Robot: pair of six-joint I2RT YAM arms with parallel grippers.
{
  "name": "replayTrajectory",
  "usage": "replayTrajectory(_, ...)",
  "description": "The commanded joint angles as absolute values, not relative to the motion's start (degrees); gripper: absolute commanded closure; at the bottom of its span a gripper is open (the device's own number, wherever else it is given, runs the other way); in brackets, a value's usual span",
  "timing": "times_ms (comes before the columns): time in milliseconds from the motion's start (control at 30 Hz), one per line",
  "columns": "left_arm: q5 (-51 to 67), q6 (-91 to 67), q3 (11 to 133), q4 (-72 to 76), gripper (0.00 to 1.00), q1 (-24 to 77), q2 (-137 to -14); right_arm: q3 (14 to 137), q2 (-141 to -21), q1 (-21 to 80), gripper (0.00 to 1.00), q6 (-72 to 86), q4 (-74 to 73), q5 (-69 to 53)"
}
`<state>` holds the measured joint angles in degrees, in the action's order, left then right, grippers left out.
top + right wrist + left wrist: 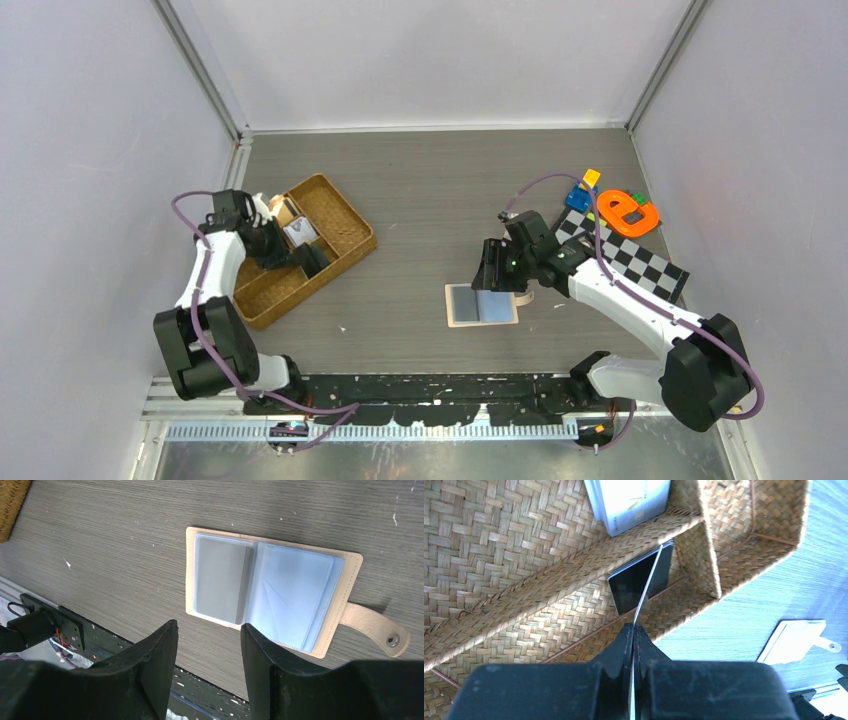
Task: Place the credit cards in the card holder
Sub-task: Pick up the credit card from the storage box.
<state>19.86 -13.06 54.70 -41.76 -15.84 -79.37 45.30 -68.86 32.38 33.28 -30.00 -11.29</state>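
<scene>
Tabletop (pixel 420 190) of grey wood grain, pale walls (pixel 430 60) around it. One wicker tray (pixel 352 210), one card holder (pixel 481 303) lying open beneath the half-open right gripper (pixel 208 627) — left gripper (pixel 633 628) pinches one credit card (pixel 647 582) over the tray.

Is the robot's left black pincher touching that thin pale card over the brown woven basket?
Touching. The left wrist view shows the left gripper closed on the thin pale card, pinching its edge.

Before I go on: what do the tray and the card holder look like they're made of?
The tray looks woven wicker, matte tan strands. The card holder seems faux leather, stitched peach edge; its pockets, clear glossy plastic.
</scene>
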Motion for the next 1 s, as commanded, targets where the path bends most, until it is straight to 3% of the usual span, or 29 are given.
replayTrajectory(0, 23.27, -11.91, 54.06, -38.29, 1.0, -16.28, -74.87, 45.46, -67.14, 32.17, 0.46, 33.88, -28.92, -11.63)
replayTrajectory(633, 22.9, -12.52, 53.04, -35.02, 1.0, -16.3, -67.88, 46.39, -68.21, 32.09, 0.46, 34.54, -28.91, -11.6)
replayTrajectory(967, 18.5, -12.13, 56.49, -38.5, 1.0, -16.3, -76.88, 46.36, -70.02, 32.17, 0.46, 34.44, -28.53, -12.38)
